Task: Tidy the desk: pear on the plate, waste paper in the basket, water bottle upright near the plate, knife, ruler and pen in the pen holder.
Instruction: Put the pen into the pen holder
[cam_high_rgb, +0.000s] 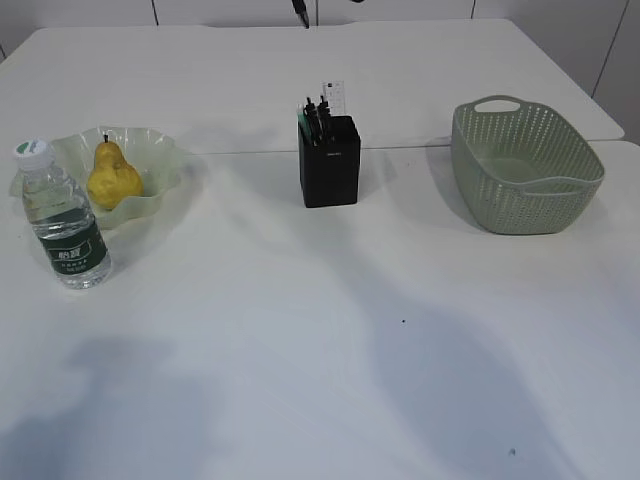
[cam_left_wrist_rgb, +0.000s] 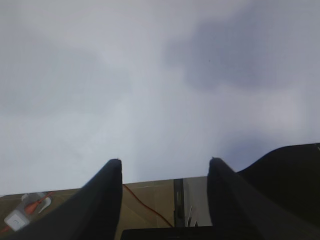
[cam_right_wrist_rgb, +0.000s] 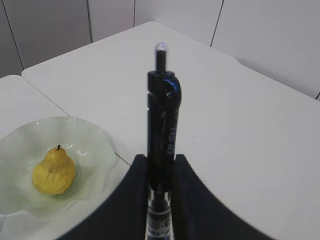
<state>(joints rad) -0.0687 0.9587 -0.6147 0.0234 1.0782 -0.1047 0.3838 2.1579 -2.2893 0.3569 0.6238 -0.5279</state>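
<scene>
The yellow pear (cam_high_rgb: 112, 178) lies on the pale green wavy plate (cam_high_rgb: 165, 150) at the left. The water bottle (cam_high_rgb: 65, 225) stands upright just in front of the plate. In the middle, the black pen holder (cam_high_rgb: 330, 165) has the clear ruler (cam_high_rgb: 334, 97) and dark slim items sticking out; I cannot pick out the knife among them. No waste paper shows. Only bits of my right arm and its pen appear at the top edge of the exterior view. My right gripper (cam_right_wrist_rgb: 160, 157) is shut on a black pen (cam_right_wrist_rgb: 162, 125), held upright above the table beside the plate (cam_right_wrist_rgb: 95, 135) and pear (cam_right_wrist_rgb: 53, 171). My left gripper (cam_left_wrist_rgb: 165, 161) is open and empty.
The sage green basket (cam_high_rgb: 525, 200) stands at the right; its inside is clearly visible. Bare white table (cam_high_rgb: 330, 330) spreads across the front, with arm shadows on it. A seam runs between two tabletops behind the holder. The left wrist view looks past the table's edge to a brown floor (cam_left_wrist_rgb: 150, 200).
</scene>
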